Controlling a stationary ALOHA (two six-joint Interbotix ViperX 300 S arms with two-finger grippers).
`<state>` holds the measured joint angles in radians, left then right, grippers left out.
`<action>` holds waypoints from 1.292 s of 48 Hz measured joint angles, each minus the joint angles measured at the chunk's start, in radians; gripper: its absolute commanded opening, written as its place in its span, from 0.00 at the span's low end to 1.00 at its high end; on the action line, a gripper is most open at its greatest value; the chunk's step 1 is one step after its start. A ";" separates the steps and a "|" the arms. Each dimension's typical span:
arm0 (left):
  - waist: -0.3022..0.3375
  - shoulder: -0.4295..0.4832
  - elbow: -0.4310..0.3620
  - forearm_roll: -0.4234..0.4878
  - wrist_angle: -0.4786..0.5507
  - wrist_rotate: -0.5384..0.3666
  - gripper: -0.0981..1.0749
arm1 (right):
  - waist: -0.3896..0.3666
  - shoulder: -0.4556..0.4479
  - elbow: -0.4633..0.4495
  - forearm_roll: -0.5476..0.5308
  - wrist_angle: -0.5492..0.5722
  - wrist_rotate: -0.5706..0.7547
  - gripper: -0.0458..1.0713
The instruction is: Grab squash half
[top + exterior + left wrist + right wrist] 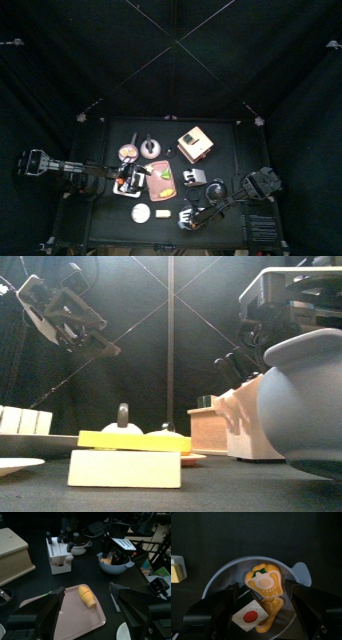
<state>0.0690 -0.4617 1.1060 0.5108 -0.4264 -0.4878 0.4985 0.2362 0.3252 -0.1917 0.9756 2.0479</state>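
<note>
The squash half [266, 592] lies inside a grey-blue bowl [221, 574], cut face up, orange with a pale centre and a bit of green at its stem end. Touching it in the same bowl is a white block with a red dot [249, 614]. The right gripper [264, 607] hangs directly above the bowl, its jaws spread wide on either side of the squash half and closed on nothing. In the left wrist view the bowl [115, 566] stands beside a white rack [59, 554] of dark-handled utensils, with the right arm reaching down into it. Near the bowl, on the table [40, 584], lies a pink tray [87, 619] carrying a yellow corn cob [87, 595]. On the far side of the rack from the bowl stands a wooden box [13, 554]. The left gripper [87, 612] hovers over the tray, well apart from the bowl, jaws parted and empty.
</note>
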 measured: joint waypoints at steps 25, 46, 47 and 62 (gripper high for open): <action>0.000 0.000 -0.002 0.000 0.000 0.000 0.96 | 0.000 0.032 -0.020 -0.012 0.000 -0.008 0.73; 0.000 0.000 -0.002 0.000 0.000 0.000 0.96 | 0.002 0.017 -0.071 -0.089 0.028 -0.014 0.70; 0.000 0.000 0.000 -0.002 0.000 0.000 0.96 | 0.000 0.012 -0.071 -0.094 0.032 -0.014 0.70; 0.000 0.000 0.000 0.000 0.000 0.000 0.96 | 0.014 -0.021 -0.072 -0.109 0.089 -0.014 0.70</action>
<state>0.0690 -0.4617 1.1060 0.5108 -0.4264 -0.4878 0.5123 0.2148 0.2531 -0.3007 1.0646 2.0341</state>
